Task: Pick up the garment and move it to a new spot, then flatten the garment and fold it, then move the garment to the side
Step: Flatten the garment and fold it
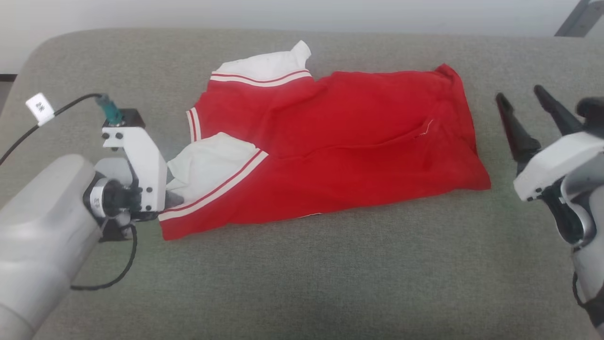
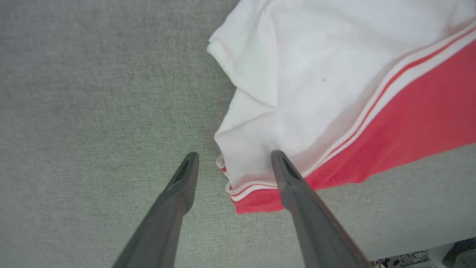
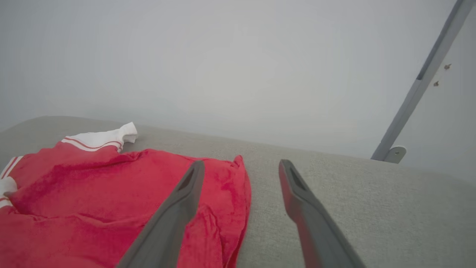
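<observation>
We see the garment (image 1: 339,141) lying on a grey fabric-covered surface (image 1: 302,274), across the upper middle of the head view. It is a red shirt, loosely spread and creased. Its white sleeves with red-striped trim sit at the left end and its red body reaches toward the right.

The left claw (image 1: 171,200) sits at the lower left of the head view, right at the nearer white sleeve. In the left wrist view we see the left claw (image 2: 234,156) with its fingers spread wide and nothing gripped. One finger is in front of the bare grey surface (image 2: 93,111) and the other in front of the sleeve edge of the garment (image 2: 316,93). The striped hem corner lies between them. We cannot tell whether a fingertip touches the cloth.

The right claw (image 1: 519,93) is at the right edge of the head view, apart from the garment's right end, fingers wide apart and empty. In the right wrist view the right claw (image 3: 241,163) is raised above the surface, with the garment (image 3: 93,193) at the lower left of the frame. A slanted grey metal bar (image 3: 420,82) crosses the pale wall at the upper right.
</observation>
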Controlling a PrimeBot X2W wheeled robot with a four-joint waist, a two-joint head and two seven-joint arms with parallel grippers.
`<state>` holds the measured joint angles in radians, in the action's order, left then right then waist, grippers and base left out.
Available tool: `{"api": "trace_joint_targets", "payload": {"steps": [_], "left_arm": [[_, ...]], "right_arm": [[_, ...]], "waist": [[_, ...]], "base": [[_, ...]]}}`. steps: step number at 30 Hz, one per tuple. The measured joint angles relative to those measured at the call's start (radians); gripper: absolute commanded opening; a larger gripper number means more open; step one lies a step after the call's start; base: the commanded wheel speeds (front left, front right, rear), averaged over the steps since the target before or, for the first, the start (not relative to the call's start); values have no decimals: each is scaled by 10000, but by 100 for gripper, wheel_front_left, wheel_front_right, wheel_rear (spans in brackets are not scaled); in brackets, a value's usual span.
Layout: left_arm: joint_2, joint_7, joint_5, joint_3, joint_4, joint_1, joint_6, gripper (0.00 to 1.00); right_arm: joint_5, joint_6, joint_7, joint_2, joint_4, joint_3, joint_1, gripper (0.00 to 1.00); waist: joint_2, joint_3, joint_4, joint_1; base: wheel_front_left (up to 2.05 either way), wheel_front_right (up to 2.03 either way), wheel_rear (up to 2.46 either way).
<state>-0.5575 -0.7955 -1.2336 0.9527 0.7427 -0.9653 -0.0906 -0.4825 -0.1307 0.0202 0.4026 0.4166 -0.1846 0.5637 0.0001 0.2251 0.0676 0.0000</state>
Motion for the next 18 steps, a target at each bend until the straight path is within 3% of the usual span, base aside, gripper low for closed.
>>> {"api": "trace_joint_targets", "payload": {"steps": [8, 18], "left_arm": [[-704, 215, -345, -489, -1517, 711, -897, 100], [-1707, 389, -600, -963, -3624, 1090, -1931, 100]], "right_arm": [[880, 0, -660, -782, -1626, 1687, -1197, 100], [1444, 0, -1480, -1329, -3244, 2719, -2151, 100]], "waist": [[0, 281, -191, 0], [0, 346, -78, 0]], "base": [[0, 0, 0], [0, 0, 0]]}}
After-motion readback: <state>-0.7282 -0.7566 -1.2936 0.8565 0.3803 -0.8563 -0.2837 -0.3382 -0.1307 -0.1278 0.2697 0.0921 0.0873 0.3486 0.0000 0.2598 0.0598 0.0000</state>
